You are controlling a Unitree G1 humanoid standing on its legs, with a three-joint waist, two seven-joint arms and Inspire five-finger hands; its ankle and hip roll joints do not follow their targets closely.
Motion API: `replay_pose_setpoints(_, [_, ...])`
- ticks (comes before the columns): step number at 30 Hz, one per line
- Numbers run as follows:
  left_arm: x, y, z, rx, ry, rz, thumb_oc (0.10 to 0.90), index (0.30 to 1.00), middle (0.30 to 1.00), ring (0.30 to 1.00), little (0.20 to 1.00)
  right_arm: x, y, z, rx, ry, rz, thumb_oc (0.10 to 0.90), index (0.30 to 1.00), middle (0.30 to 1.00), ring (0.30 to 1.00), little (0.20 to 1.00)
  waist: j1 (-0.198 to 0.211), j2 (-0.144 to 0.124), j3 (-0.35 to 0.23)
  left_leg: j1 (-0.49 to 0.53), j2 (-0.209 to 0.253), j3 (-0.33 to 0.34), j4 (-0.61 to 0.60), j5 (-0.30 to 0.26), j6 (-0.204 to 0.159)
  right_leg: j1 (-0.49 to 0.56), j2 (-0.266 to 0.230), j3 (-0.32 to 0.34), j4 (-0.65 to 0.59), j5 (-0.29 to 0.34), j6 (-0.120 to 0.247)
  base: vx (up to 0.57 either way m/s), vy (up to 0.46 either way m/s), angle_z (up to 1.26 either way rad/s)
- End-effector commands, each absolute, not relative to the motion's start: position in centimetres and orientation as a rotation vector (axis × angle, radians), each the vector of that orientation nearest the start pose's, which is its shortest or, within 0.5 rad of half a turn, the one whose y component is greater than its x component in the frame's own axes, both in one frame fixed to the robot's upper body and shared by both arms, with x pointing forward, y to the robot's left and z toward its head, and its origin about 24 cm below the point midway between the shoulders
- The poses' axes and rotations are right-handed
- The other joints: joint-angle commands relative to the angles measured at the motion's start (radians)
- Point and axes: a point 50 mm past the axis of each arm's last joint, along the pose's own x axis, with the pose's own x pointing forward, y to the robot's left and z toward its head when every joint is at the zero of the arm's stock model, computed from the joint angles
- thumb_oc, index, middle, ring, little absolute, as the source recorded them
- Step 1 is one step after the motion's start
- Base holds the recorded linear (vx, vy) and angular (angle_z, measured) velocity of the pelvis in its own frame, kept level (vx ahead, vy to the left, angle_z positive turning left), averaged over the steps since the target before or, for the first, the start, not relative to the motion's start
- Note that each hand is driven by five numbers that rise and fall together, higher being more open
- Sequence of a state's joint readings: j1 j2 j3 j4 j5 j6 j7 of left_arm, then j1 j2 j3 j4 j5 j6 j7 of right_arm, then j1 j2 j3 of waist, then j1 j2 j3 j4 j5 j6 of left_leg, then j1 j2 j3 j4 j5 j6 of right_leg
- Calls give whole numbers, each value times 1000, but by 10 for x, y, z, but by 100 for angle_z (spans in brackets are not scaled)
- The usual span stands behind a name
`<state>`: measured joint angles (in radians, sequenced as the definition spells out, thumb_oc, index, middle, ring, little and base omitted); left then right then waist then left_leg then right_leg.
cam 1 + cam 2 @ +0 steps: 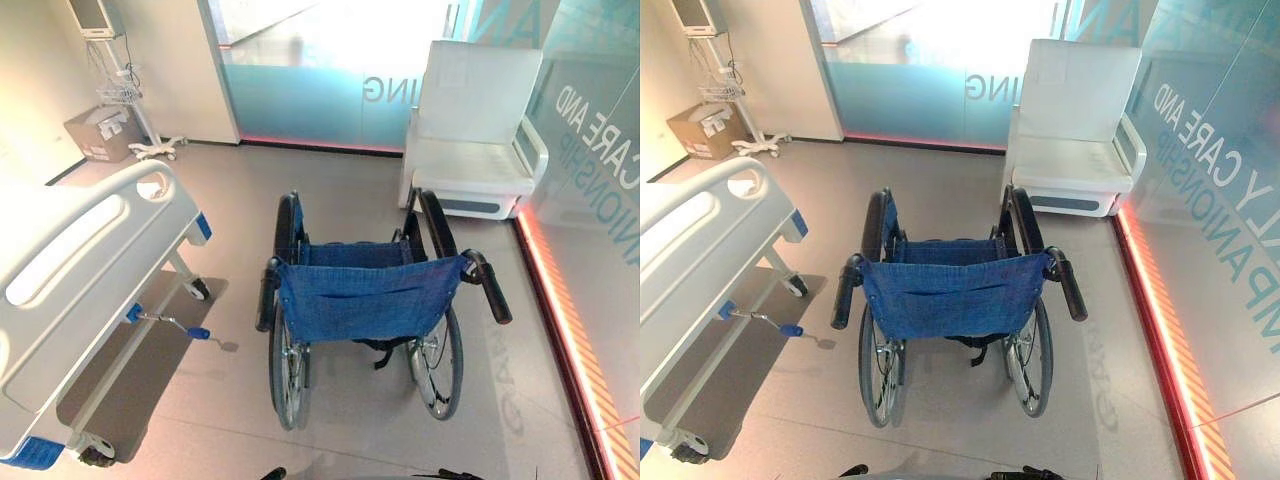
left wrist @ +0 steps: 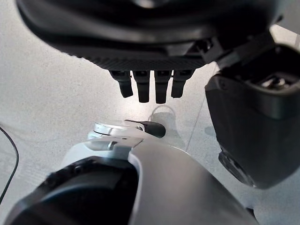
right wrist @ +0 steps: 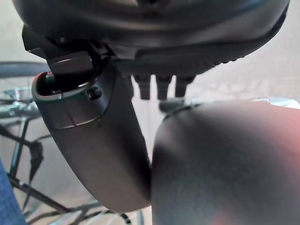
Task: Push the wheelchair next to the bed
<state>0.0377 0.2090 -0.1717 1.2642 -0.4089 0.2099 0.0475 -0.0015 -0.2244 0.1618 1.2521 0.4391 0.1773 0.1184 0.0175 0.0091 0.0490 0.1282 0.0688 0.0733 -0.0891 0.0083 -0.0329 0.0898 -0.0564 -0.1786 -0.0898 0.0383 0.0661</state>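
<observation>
Hanging low at my sides, my left robot hand (image 2: pixel 150 86) and my right robot hand (image 3: pixel 161 86) both point their fingers down toward the floor (image 1: pixel 350 440), relaxed and straight, holding nothing. Just ahead of me stands the wheelchair (image 1: pixel 365 300), its back toward me, blue fabric backrest (image 1: pixel 365 295) slack between the uprights. Its two black push handles, the left push handle (image 1: pixel 267 295) and the right push handle (image 1: pixel 490 285), stick out toward me and look like the right places to grip: rubbery, stiff, easy to wrap fingers around. I judge the frame rigid and moderately heavy, rolling freely on its large rear wheels (image 1: pixel 285 370) unless brakes are set; uneven pushing would swing it off course. The cloth itself would give, so pushing there is poor. To my left lies the hospital bed (image 1: pixel 80 260), well apart from the chair, its crank handle (image 1: pixel 170 322) protruding. Farther off sits a white armchair (image 1: pixel 475 140) against the glass wall (image 1: pixel 320 90).
</observation>
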Motion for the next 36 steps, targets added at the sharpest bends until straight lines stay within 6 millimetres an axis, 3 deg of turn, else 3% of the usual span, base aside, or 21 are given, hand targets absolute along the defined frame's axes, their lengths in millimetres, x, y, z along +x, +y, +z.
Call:
replay_pose_setpoints(1, [63,202,-174,-120,1484,253,800,900,900,900,900,65,-197,-174,230,1443,-122,800,900,900,900,900,-6,-12,26,-27,-28,16,2,-10,2,24,-46,-15,2,6,27,0,0,0])
replay_pose_setpoints(21, [63,206,-174,-117,1449,304,800,900,900,900,900,62,-197,-174,247,1444,-130,800,900,900,900,900,3,-23,23,-20,-23,17,2,-14,2,34,-44,-20,2,1,28,2,0,0])
replay_pose_setpoints(27, [66,208,-173,-235,1397,420,800,900,900,900,900,71,-202,-173,297,1366,-231,800,900,900,900,900,5,-24,22,-15,-23,13,2,-14,0,42,-43,-23,2,0,28,25,3,1])
replay_pose_setpoints(30, [76,215,-170,-333,1311,490,800,900,900,900,900,80,-210,-169,317,1287,-286,800,900,900,900,900,7,-21,24,-12,-22,9,2,-13,-3,46,-45,-27,2,0,28,35,12,6])
replay_pose_setpoints(36, [111,254,-149,-387,1022,612,800,900,900,900,900,125,-258,-143,343,995,-494,800,900,900,900,900,13,-8,20,-18,-24,1,2,-9,-3,43,-46,-29,2,-2,29,11,14,1])
